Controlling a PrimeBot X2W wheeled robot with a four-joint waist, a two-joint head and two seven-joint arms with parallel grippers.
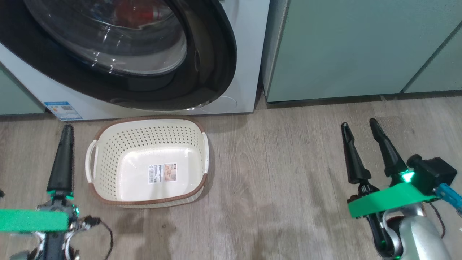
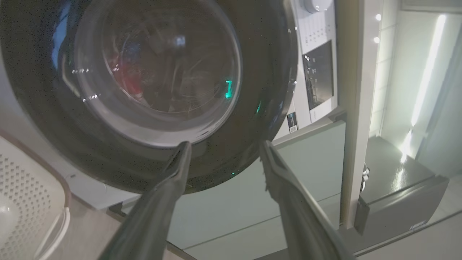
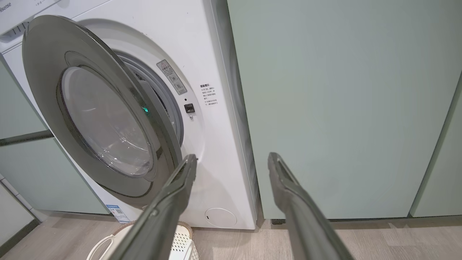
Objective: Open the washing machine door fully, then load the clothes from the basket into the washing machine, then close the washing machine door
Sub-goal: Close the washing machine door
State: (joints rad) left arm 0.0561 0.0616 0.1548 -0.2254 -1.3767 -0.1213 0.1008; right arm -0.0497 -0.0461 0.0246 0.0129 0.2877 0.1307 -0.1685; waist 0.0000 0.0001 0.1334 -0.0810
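Observation:
The washing machine [image 1: 249, 54] stands ahead of me, and its door [image 1: 216, 72], a black ring around clear glass, hangs ajar. In the right wrist view the door [image 3: 47, 72] swings out from its left hinge, leaving a gap to the grey gasket. The red clothes [image 1: 139, 12] show through the glass, inside the drum. On the floor below sits the cream basket [image 1: 144, 144], with nothing but its paper label inside. My left gripper [image 2: 225, 144] is open and points at the door; one of its fingers [image 1: 63, 159] stands left of the basket. My right gripper [image 1: 358, 122] is open over the bare floor to the right.
Pale green cabinets [image 1: 343, 47] flank the machine on the right and left. Wood floor [image 1: 281, 180] spreads between the basket and my right gripper. A small round white flap [image 3: 221, 217] sits low on the machine's front. The control panel [image 2: 317, 76] is above the door.

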